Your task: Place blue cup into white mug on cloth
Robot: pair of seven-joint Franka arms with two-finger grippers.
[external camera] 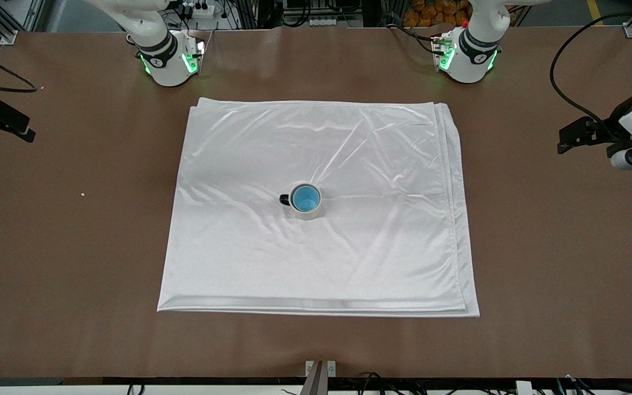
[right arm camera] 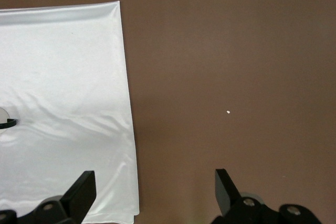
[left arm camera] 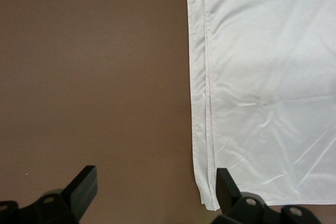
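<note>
Bright, even overhead light; cloth [external camera: 349,164] shows glare.

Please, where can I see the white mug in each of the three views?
Front view: the white mug stands mid-cloth, blue cup inside.
Left wrist view: not in it.
Right wrist view: only its rim and handle at the picture's edge.
Shared landmark: the cloth.

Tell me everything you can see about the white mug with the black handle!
The off-white round mug stands upright near the middle of the large glossy white folded cloth. Its small black handle points toward the right arm's end of the table. A small light-blue handleless cup sits nested inside it, hiding its inside. Nothing else touches it.
</note>
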